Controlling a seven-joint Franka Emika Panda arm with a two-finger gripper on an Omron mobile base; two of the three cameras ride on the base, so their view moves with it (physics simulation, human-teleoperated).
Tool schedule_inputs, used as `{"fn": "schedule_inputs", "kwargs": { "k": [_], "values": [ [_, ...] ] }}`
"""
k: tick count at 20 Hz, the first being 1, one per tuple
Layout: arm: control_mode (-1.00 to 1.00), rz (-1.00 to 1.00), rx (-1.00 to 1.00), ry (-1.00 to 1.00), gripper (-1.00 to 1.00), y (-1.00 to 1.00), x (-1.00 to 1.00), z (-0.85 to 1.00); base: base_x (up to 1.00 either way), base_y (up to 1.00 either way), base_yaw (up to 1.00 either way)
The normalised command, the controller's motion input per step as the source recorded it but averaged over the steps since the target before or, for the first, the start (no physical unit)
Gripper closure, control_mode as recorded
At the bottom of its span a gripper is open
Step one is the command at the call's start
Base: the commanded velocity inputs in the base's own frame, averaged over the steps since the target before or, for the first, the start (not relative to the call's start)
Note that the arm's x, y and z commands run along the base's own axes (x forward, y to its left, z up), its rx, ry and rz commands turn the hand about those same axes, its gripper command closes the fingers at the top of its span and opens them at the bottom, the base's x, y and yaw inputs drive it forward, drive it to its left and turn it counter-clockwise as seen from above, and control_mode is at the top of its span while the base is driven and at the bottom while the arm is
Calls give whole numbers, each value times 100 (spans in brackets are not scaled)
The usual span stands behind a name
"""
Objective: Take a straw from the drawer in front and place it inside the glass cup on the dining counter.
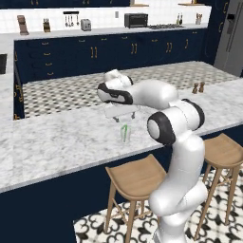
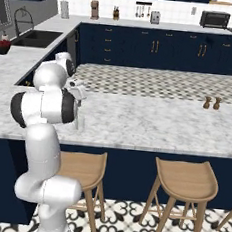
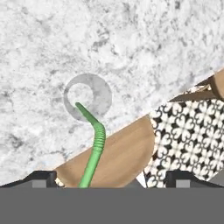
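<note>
The glass cup stands on the dining counter near its front edge. The green straw stands inside it, leaning against the rim. My gripper hangs just above the cup, open, fingers wide apart and touching nothing. In the hand view I look straight down into the glass cup. The straw rises out of it toward the camera, bent at its ribbed joint, and passes free between the two spread fingertips of the gripper. From the right, the gripper hovers over the glass cup. The drawer is out of view.
Wooden stools stand under the counter's front edge, below the cup. Two small brown shakers sit far right on the counter. A sink and the back worktop with oven lie beyond a tiled floor.
</note>
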Motion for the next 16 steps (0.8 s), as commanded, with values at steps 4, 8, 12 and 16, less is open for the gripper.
{"fn": "schedule_inputs", "kwargs": {
  "k": [4, 8, 12, 16],
  "values": [
    [-100, 21, 19, -33, -100, -59, -70, 52, 0, 0, 0],
    [-100, 14, 7, -19, -100, -98, -76, 18, 0, 0, 0],
    [-100, 11, 3, -3, -100, -99, -51, -2, 0, 0, 0],
    [-100, 5, 0, 0, -100, -89, -19, -22, 0, 0, 0]
  ]
}}
